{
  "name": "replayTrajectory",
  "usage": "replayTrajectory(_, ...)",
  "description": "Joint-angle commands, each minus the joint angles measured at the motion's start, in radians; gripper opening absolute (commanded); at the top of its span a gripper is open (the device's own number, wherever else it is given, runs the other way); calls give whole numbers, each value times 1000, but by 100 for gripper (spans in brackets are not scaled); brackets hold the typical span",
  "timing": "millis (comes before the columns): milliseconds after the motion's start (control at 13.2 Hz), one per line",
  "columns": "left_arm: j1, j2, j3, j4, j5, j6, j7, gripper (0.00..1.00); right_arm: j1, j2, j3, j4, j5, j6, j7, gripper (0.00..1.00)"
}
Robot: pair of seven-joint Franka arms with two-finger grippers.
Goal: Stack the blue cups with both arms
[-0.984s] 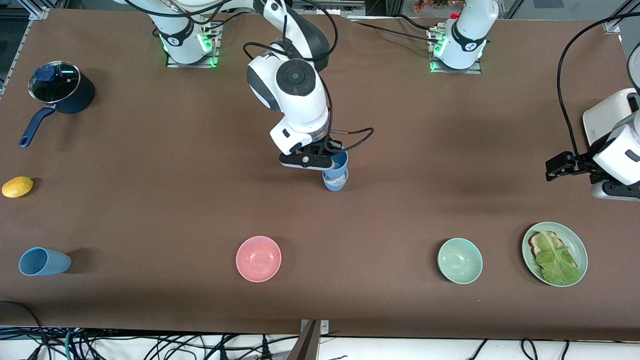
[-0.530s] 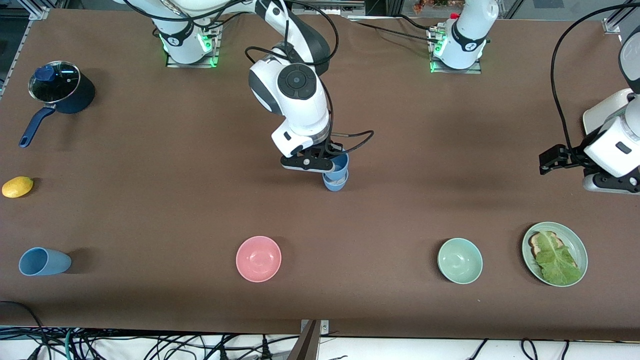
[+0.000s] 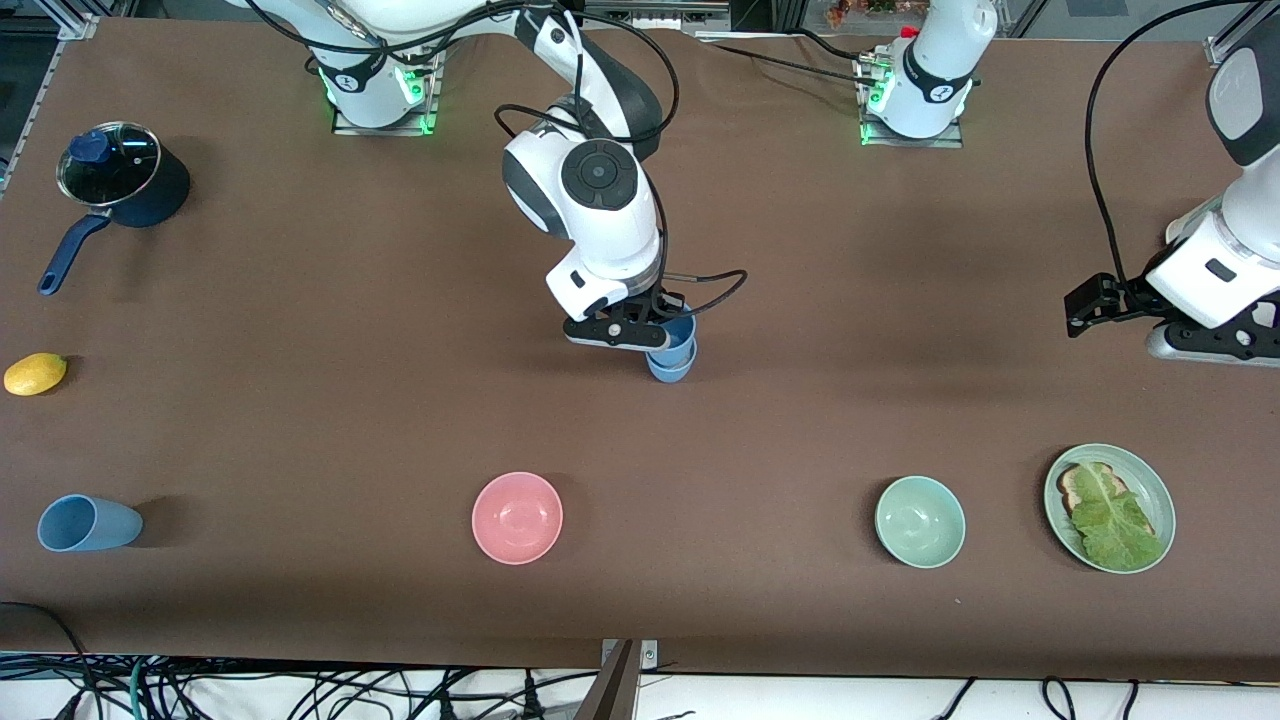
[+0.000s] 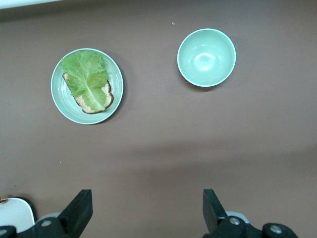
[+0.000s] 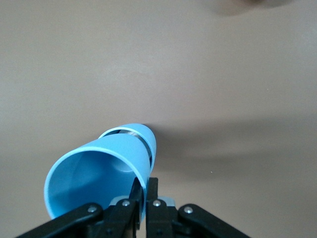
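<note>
Brown bench (image 3: 900, 250) underneath it all, cloth-covered, both arm bases along one long edge. Mid-bench: upper blue cup (image 3: 681, 331) tilted and partly sunk into lower blue cup (image 3: 670, 367), which stands on the bench mouth up. Right hand (image 5: 144, 196) pressed together on the upper cup's wall at the rim, one finger inside and one outside, so pinching it and not yet letting go. Cannot tell whether the upper cup is seated all the way; judged as mid-insertion or just landed. Counted as nearly done: first pair of cups, short of a release and a lift clear. Left to do, by the look of it: third blue cup (image 3: 88, 523), standing upright at the right arm's end of the bench, near the front camera, well apart from the stack and untouched. Left hand (image 4: 147, 210) spread wide and empty, over bare bench at the left arm's end, waiting. Farther out, none of it part of the job: pink bowl (image 3: 517, 517), pale green bowl (image 3: 920, 521), plate (image 3: 1150, 480) with bread and lettuce, lemon (image 3: 35, 373), lidded saucepan (image 3: 125, 187).
</note>
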Motion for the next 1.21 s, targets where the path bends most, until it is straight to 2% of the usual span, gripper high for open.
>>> replayTrajectory(0, -24, -85, 23, -109, -21, 53, 16, 99, -1, -7, -9, 6, -5, -1, 13, 76)
replayTrajectory(76, -24, -95, 26, -112, -21, 53, 16, 99, -5, -8, -9, 6, -7, -1, 9, 91)
replayTrajectory(151, -24, -99, 30, -112, -21, 53, 16, 100, -8, -17, -9, 6, -8, -4, 8, 100)
replayTrajectory(454, -21, -105, 37, -88, -21, 50, 30, 100, -55, -101, -8, -26, -11, -58, -20, 100)
replayTrajectory(833, -23, -101, 35, -2, -24, -25, 27, 100, -190, -313, 0, -130, 23, -259, -314, 100)
replayTrajectory(1136, -21, -90, 35, 59, -60, -78, 26, 100, -351, -482, 1, -204, 55, -427, -545, 100)
